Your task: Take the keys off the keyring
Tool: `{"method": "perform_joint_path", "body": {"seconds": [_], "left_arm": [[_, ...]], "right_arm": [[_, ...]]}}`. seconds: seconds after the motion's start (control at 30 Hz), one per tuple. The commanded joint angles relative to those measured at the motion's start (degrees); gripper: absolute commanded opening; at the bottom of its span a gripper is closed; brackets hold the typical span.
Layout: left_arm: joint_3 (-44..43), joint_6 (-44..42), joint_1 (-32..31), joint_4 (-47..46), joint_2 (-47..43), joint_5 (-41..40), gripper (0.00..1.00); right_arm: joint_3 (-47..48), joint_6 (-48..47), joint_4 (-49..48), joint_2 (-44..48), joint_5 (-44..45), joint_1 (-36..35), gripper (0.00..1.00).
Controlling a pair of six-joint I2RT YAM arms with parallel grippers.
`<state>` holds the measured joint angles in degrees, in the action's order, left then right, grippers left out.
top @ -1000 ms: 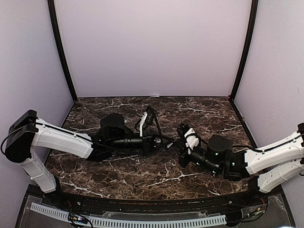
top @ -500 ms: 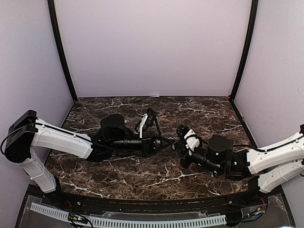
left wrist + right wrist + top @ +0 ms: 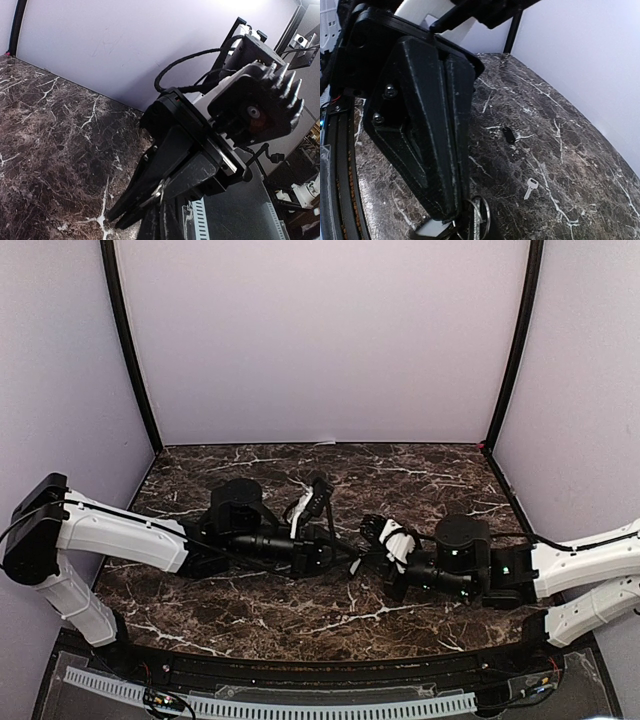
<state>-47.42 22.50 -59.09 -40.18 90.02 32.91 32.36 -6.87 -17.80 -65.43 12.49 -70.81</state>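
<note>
In the right wrist view my right gripper (image 3: 451,215) is shut, and the thin metal keyring (image 3: 482,220) hangs at its fingertips with a silvery key threaded on it. One loose silver key (image 3: 531,188) lies on the dark marble. The small black fob (image 3: 508,134) lies apart, farther back. In the left wrist view my left gripper (image 3: 115,220) is shut on a thin silvery metal piece (image 3: 161,192), which looks like a key. In the top view the left gripper (image 3: 345,545) and the right gripper (image 3: 372,536) meet tip to tip well above the table's middle.
The dark marble table (image 3: 250,590) is walled by pale panels on three sides. A black frame post (image 3: 510,350) stands at the back right and another (image 3: 128,350) at the back left. A white cable rail (image 3: 270,702) runs along the near edge.
The right gripper has moved slightly toward the near edge. The left gripper has shifted slightly toward the near edge. Both have stayed shut.
</note>
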Motion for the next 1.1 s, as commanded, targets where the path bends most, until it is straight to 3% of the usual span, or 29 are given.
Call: {"method": "perform_joint_path", "body": {"seconds": [0.0,0.33,0.87,1.07], "left_arm": [[-1.3,-3.9,-0.2,5.6,-2.0,4.0,0.00],[-2.8,-9.7,-0.2,14.5,-3.4,7.6,0.00],[-1.2,-9.1,-0.1,13.1,-4.9,1.8,0.00],[-0.1,-9.6,-0.1,11.4,-5.0,-1.6,0.37]], "right_arm": [[4.5,-1.5,5.8,0.6,-8.6,0.6,0.00],[9.3,-1.4,16.1,0.1,-22.0,2.4,0.00],[6.3,3.2,11.5,0.9,-18.8,2.8,0.00],[5.5,7.6,8.1,-0.5,-12.8,3.0,0.00]]}}
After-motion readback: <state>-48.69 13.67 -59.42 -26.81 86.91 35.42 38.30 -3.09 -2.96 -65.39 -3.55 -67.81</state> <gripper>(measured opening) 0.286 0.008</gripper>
